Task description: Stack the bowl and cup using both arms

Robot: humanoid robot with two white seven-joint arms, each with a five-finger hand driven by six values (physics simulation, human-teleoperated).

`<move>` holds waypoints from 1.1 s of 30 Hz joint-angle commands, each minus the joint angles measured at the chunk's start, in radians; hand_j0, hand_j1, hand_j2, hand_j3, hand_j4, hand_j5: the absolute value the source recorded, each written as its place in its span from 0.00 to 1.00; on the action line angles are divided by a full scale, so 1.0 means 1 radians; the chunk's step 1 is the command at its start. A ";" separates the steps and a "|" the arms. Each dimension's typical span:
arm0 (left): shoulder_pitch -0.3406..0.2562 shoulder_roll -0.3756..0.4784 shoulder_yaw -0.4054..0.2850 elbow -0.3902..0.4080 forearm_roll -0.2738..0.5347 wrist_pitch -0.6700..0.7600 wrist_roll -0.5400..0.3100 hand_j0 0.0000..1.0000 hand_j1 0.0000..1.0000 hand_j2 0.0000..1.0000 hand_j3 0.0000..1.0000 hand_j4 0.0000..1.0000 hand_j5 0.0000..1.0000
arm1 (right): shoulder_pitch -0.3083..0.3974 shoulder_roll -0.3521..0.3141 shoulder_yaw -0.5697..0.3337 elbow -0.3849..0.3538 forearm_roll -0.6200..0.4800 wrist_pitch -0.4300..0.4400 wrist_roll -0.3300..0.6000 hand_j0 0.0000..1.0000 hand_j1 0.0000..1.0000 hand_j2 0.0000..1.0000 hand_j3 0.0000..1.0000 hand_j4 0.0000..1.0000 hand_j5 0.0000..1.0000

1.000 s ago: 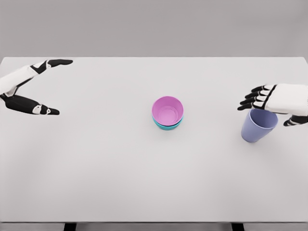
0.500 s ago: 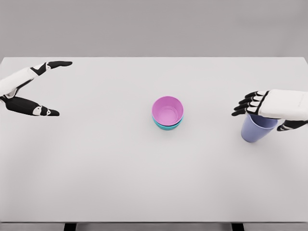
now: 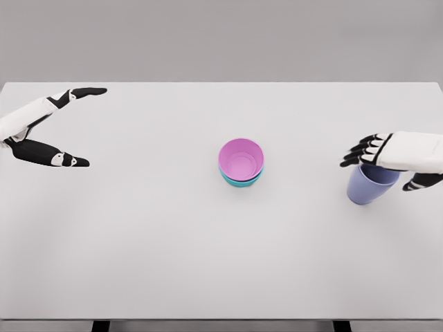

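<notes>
Cup: periwinkle-blue cup (image 3: 368, 186) sitting at the right of the counter (image 3: 173, 249), tilting a little, mouth facing up toward the right hand, nothing showing inside.
Bowls: pink bowl (image 3: 241, 159) nesting inside a teal bowl (image 3: 241, 181) at the counter's middle, only the teal rim peeking out below; the pink one is looking empty.
Right hand: right hand (image 3: 391, 153) hovering over the cup's mouth, palm down, fingers extended and slightly bent, thumb out on the far right side; not closing on anything, and I cannot tell if it is touching the rim.
Left hand: left hand (image 3: 41, 128) resting near the left edge, well apart from the bowls, thumb and fingers spread wide, holding nothing.
Handling, cup: looking like thin rigid plastic, so probably light and easy to tip; smooth wall is likely slippery, and the taper means a squeeze low down could be sliding upward.
Where to grip: best bet is wrapping around the upper wall just below the rim, thumb opposite the fingers, not pressing down on the open mouth.
Handling, bowls: also seeming light and stiff, likely skidding if the cup is dropped in off-centre.
Task state: bowls stacked, cup not yet in them.
</notes>
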 commanded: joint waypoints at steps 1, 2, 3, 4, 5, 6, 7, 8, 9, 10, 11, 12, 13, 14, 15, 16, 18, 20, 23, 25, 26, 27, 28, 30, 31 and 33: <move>0.000 0.001 0.000 0.000 0.008 0.003 0.000 1.00 1.00 1.00 1.00 1.00 1.00 | 0.000 0.002 0.001 0.021 -0.005 0.003 0.000 0.99 0.99 0.99 0.99 0.99 0.99; 0.000 0.001 -0.001 0.000 0.008 0.003 0.000 1.00 1.00 1.00 1.00 1.00 1.00 | 0.000 0.005 0.001 0.021 -0.005 0.003 0.000 0.99 0.99 0.99 0.99 0.99 0.99; 0.000 0.001 0.000 0.000 0.008 0.003 0.000 1.00 1.00 1.00 1.00 1.00 1.00 | 0.000 0.005 0.001 0.023 -0.005 0.003 0.000 0.99 0.99 0.99 0.99 0.99 0.99; 0.000 0.001 0.000 0.000 0.008 0.003 0.000 1.00 1.00 1.00 1.00 1.00 1.00 | 0.000 0.007 0.001 0.023 -0.005 0.003 0.000 0.99 0.99 0.99 0.99 0.99 0.99; 0.000 0.001 0.000 0.000 0.008 0.003 0.000 1.00 1.00 1.00 1.00 1.00 1.00 | 0.000 0.012 0.001 0.026 -0.005 0.003 0.000 0.99 0.99 0.99 0.99 0.99 0.99; 0.000 0.001 0.000 0.000 0.008 0.003 0.000 1.00 1.00 1.00 1.00 1.00 1.00 | 0.000 0.018 0.002 0.026 -0.005 0.003 0.000 0.99 0.99 0.99 0.99 0.99 0.99; 0.000 0.001 0.000 0.000 0.008 0.003 0.000 1.00 1.00 1.00 1.00 1.00 1.00 | 0.000 0.019 0.010 0.026 -0.003 0.003 0.000 0.99 0.99 0.99 0.99 0.99 0.99; 0.000 0.001 0.000 0.000 0.008 0.003 0.000 1.00 1.00 1.00 1.00 1.00 1.00 | 0.000 0.022 0.017 0.028 0.003 0.003 0.000 0.99 0.99 0.99 0.99 0.99 0.99; 0.000 0.001 0.000 0.000 0.008 0.003 0.000 1.00 1.00 1.00 1.00 1.00 1.00 | 0.000 0.027 0.017 0.031 0.009 0.003 0.000 0.99 0.99 0.99 0.99 0.99 0.99; 0.000 0.001 0.000 0.000 0.008 0.003 0.000 1.00 1.00 1.00 1.00 1.00 1.00 | -0.002 0.030 0.017 0.043 0.009 0.003 0.000 0.99 0.99 0.99 0.99 0.99 0.99; 0.000 0.001 0.000 0.000 0.008 0.003 0.000 1.00 1.00 1.00 1.00 1.00 1.00 | -0.003 0.045 0.020 0.049 0.011 0.003 0.000 0.99 0.99 0.99 0.99 0.99 0.99; 0.000 0.001 0.000 0.000 0.008 0.003 0.000 1.00 1.00 1.00 1.00 1.00 1.00 | -0.005 0.056 0.020 0.052 0.012 0.003 0.000 0.99 0.99 0.99 0.99 0.99 0.99; 0.000 0.001 0.000 0.000 0.008 0.003 0.000 1.00 1.00 1.00 1.00 1.00 1.00 | -0.003 0.058 0.022 0.054 0.014 0.003 0.000 0.99 0.99 0.99 0.99 0.99 0.99; 0.000 0.001 0.000 0.000 0.008 0.003 0.000 1.00 1.00 1.00 1.00 1.00 1.00 | -0.003 0.058 0.022 0.054 0.018 0.003 0.000 0.99 0.99 0.99 0.99 0.99 0.99; 0.000 0.001 0.000 0.000 0.008 0.003 0.000 1.00 1.00 1.00 1.00 1.00 1.00 | -0.003 0.058 0.022 0.054 0.024 0.003 0.000 0.99 0.99 0.99 0.99 0.99 0.99; 0.000 0.001 0.000 0.000 0.008 0.003 0.000 1.00 1.00 1.00 1.00 1.00 1.00 | -0.003 0.058 0.022 0.052 0.024 0.003 0.000 0.99 0.99 0.99 0.99 0.99 0.99; 0.000 0.001 0.000 0.000 0.008 0.003 0.000 1.00 1.00 1.00 1.00 1.00 1.00 | -0.003 0.058 0.022 0.049 0.026 0.003 0.000 0.99 0.99 0.99 0.99 0.99 0.99; 0.000 0.001 0.000 0.000 0.008 0.003 0.000 1.00 1.00 1.00 1.00 1.00 1.00 | -0.003 0.058 0.022 0.047 0.026 0.003 0.000 0.98 0.98 0.98 0.98 0.98 0.98; 0.000 0.001 0.000 0.000 0.008 0.003 0.000 1.00 1.00 1.00 1.00 1.00 1.00 | -0.002 0.058 0.022 0.049 0.026 0.003 0.000 0.91 0.91 0.91 0.91 0.91 0.91; 0.000 0.001 0.000 0.000 0.008 0.003 0.000 1.00 1.00 1.00 1.00 1.00 1.00 | -0.002 0.058 0.022 0.051 0.024 0.003 0.000 0.81 0.81 0.81 0.81 0.81 0.81; 0.000 0.001 0.000 0.000 0.008 0.003 0.000 1.00 1.00 1.00 1.00 1.00 1.00 | -0.002 0.058 0.024 0.051 0.024 0.003 0.000 0.77 0.77 0.77 0.77 0.77 0.77; 0.000 0.001 0.000 0.000 0.008 0.003 0.000 1.00 1.00 1.00 1.00 1.00 1.00 | -0.002 0.064 0.024 0.051 0.024 0.003 0.000 0.71 0.71 0.71 0.71 0.71 0.71; 0.000 0.001 0.000 0.000 0.008 0.003 0.000 1.00 1.00 1.00 1.00 1.00 1.00 | -0.003 0.068 0.024 0.051 0.024 0.003 0.000 0.67 0.67 0.67 0.67 0.67 0.67; 0.000 -0.002 0.000 0.000 0.008 0.003 0.000 1.00 1.00 1.00 1.00 1.00 1.00 | -0.006 0.074 0.020 0.052 0.024 0.003 0.000 0.67 0.67 0.67 0.67 0.67 0.67; 0.000 -0.002 0.000 0.000 0.008 0.003 0.000 1.00 1.00 1.00 1.00 1.00 1.00 | -0.008 0.087 0.020 0.052 0.024 0.003 0.000 0.68 0.68 0.68 0.68 0.68 0.68; 0.000 -0.002 0.000 0.000 0.008 0.003 0.000 1.00 1.00 1.00 1.00 1.00 1.00 | -0.009 0.094 0.016 0.051 0.024 0.003 0.000 0.68 0.68 0.68 0.68 0.68 0.68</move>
